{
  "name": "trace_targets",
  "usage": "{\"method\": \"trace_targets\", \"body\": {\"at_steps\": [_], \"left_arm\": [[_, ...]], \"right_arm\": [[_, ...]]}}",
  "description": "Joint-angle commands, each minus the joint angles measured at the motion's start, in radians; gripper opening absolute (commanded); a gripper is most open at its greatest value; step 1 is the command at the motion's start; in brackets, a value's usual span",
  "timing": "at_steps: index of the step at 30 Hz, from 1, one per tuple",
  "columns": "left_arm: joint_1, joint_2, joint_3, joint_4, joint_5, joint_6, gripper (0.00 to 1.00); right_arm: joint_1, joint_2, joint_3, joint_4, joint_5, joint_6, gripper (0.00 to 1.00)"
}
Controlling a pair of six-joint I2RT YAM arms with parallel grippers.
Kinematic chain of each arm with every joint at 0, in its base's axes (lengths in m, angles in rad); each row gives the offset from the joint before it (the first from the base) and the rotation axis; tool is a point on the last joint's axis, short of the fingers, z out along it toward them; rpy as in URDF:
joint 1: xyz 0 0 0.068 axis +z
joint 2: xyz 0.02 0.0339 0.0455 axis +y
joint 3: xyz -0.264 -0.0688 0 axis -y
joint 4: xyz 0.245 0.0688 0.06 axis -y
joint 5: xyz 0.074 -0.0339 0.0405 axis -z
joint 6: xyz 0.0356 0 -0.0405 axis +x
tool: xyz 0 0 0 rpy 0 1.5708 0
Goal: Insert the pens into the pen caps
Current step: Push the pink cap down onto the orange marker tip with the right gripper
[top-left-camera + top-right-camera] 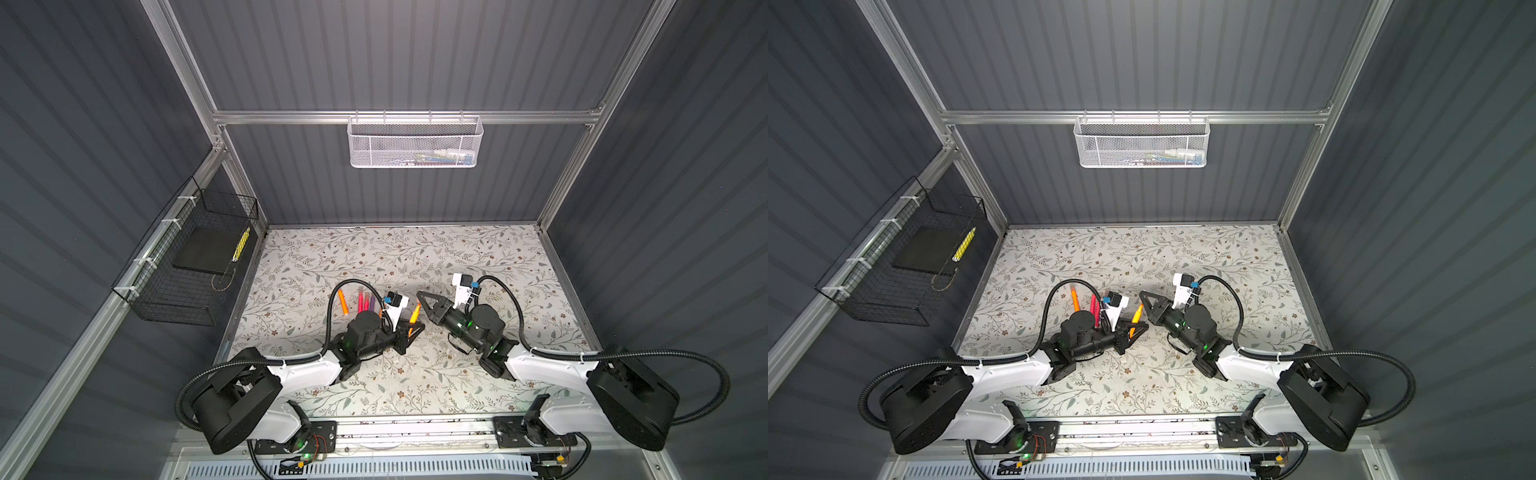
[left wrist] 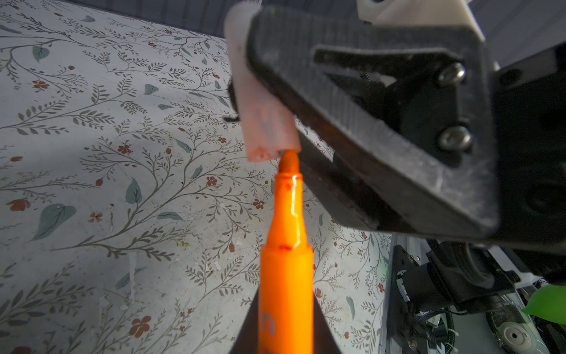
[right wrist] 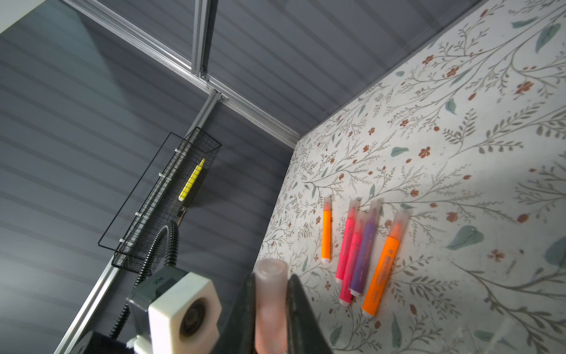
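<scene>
table (image 1: pixel 415 249): floral cover, seen whole only in both top views.
left claw (image 1: pixel 412 328): pinching one orange pen (image 2: pixel 284 275), tip aimed at 1 o'clock. the pen's back end is cut off in the left wrist view.
right claw (image 1: pixel 420 296): pinching one clear pinkish cap (image 2: pixel 260 107), at 1 o'clock of the left claw.
loose pens (image 3: pixel 364 251): five, all capped, at 10 o'clock of the left claw. i count two orange, two pink, one purple. the left arm hides some in both top views.
meeting point: pen tip touches the cap's open edge. i cannot tell if it has entered.
</scene>
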Motion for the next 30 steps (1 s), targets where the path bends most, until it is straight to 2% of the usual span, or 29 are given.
{"method": "trace_targets", "body": {"at_steps": [1, 10, 16, 24, 30], "left_arm": [[-0.003, -0.01, 0.032, -0.002, -0.024, -0.006, 0.0], [-0.001, 0.008, 0.074, -0.001, -0.048, -0.051, 0.0], [-0.001, 0.038, 0.129, 0.018, 0.003, -0.068, 0.0], [0.001, -0.021, 0.143, 0.024, 0.044, -0.038, 0.0], [0.0, -0.03, 0.099, 0.137, 0.134, -0.027, 0.0]], "right_arm": [[0.011, 0.007, -0.022, 0.056, -0.002, 0.007, 0.02], [0.029, 0.016, -0.055, 0.142, -0.014, -0.016, 0.02], [0.057, -0.005, -0.05, 0.137, -0.039, -0.075, 0.03], [0.094, -0.028, -0.064, 0.138, -0.022, -0.136, 0.05], [0.122, -0.02, -0.056, 0.174, -0.044, -0.188, 0.09]]}}
